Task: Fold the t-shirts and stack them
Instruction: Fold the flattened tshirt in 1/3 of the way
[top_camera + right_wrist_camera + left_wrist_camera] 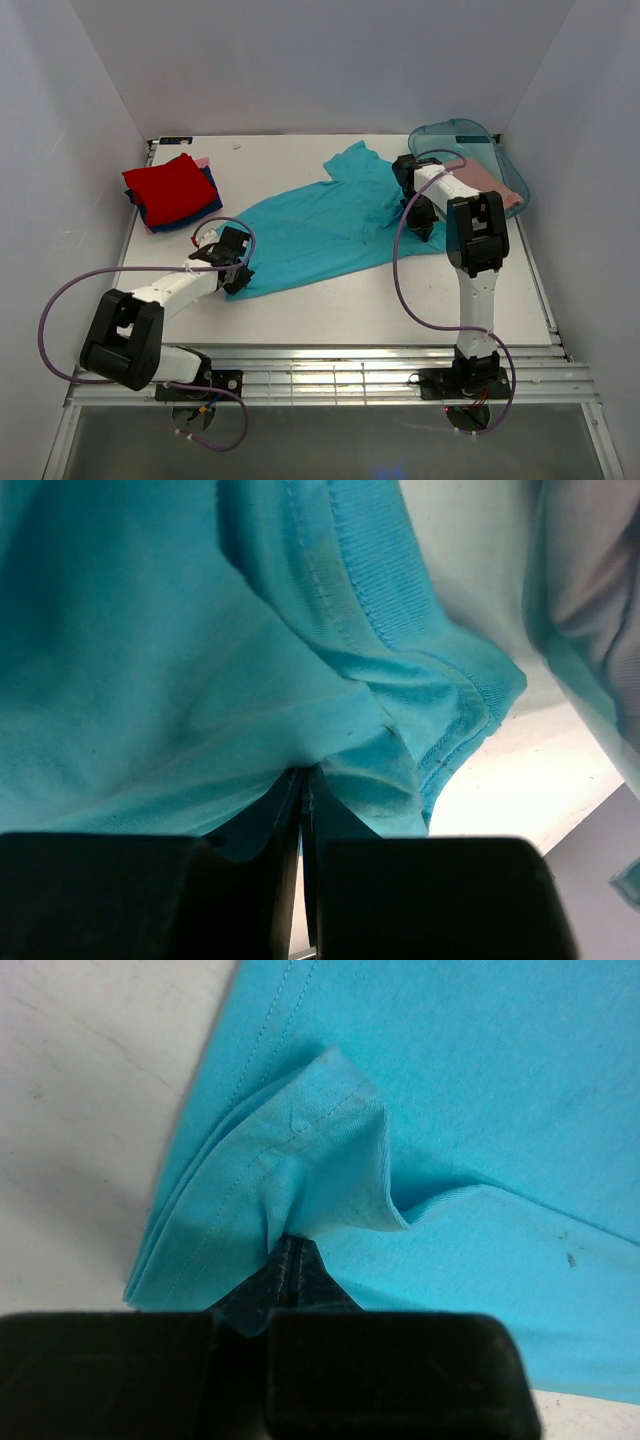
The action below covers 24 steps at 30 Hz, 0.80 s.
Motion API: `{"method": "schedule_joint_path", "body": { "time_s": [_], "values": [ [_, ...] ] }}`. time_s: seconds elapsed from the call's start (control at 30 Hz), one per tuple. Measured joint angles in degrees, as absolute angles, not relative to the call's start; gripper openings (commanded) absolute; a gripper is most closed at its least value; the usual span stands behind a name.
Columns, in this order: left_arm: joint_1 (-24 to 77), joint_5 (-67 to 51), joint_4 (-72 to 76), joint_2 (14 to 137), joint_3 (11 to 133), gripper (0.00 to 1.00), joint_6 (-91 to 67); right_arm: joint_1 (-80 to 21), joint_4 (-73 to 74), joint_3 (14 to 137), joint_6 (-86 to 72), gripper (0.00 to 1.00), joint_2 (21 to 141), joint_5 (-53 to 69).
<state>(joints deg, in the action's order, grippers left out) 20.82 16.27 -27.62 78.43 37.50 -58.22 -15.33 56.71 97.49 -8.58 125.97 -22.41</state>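
A large teal t-shirt [330, 228] lies spread across the middle of the table. My left gripper [238, 277] is shut on its near-left hem corner; in the left wrist view the bunched teal cloth [320, 1170] rises from between the closed fingers [288, 1270]. My right gripper [422, 232] is shut on the shirt's right edge; the right wrist view shows plain cloth pinched at the fingers [300, 800], the hemmed corner free to the right. A folded stack with a red shirt [168, 187] on top of dark blue [190, 212] and pink [203, 161] ones sits at the back left. A dusty-pink shirt [490, 182] lies in the tub.
A translucent teal plastic tub [478, 143] stands at the back right corner, just behind my right arm. The white table [400, 300] ends in a slatted front edge [340, 375]. White walls close in the back and both sides.
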Motion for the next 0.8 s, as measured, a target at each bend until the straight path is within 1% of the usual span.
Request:
{"method": "schedule_joint_path", "body": {
  "time_s": [0.13, 0.33, 0.63, 0.8],
  "values": [
    [20.86, 16.78, -28.49, 76.58, 36.10, 0.00, -58.59, -15.33, 57.52, 99.72, -8.60, 0.08, 127.15, -22.26],
    [20.86, 16.93, -28.67, 76.16, 35.77, 0.00, -58.57, -15.38, 56.77, 97.89, -8.88, 0.08, 126.17, -22.33],
    [20.88, 17.15, -29.02, 76.40, 35.99, 0.00, -58.06, -15.55, 54.54, 78.74, -12.47, 0.08, 114.30, -18.41],
    [20.91, 17.32, -29.15, 76.31, 35.99, 0.00, -57.84, -16.38, 54.11, 71.99, -14.04, 0.08, 109.82, -17.50]
  ]
}}
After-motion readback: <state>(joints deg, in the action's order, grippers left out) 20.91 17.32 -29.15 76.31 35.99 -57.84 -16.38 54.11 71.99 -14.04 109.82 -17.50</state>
